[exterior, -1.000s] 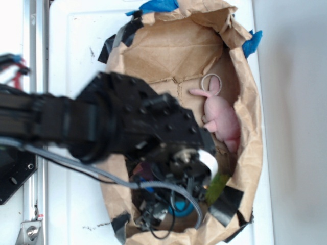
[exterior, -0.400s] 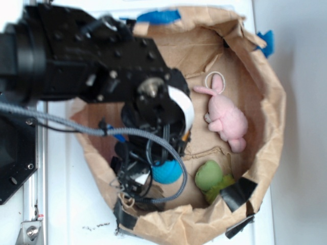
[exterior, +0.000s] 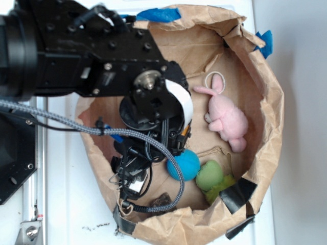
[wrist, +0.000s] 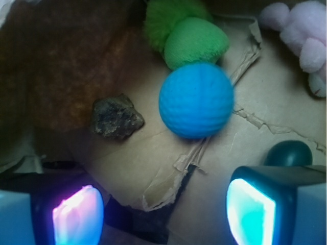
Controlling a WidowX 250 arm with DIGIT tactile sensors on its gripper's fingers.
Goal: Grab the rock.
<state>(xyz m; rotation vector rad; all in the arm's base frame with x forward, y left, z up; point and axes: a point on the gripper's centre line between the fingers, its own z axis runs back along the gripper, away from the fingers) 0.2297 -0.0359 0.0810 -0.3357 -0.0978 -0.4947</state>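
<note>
In the wrist view, the rock [wrist: 116, 117] lies on the paper bag's floor [wrist: 265, 97], left of the ball [wrist: 196, 100] and apart from it. A fuzzy ball [wrist: 196, 41] touches the ball's far side, with the plush rabbit [wrist: 305, 38] at far right. The gripper [wrist: 163, 212] sits nearer than the rock.

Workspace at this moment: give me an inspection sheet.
Surface: crumpled brown paper bag, torn along its floor, taped to a white table.
Job's things: rock lies free on the paper, left of the blue ball.
Clutter: green ball, pink plush toy, dark green toy.
Grippers: gripper open, above the paper, holding nothing.
Cables: braided cable loops beneath the arm.
Surroundings: blue tape, black tape on the bag's rim.
</note>
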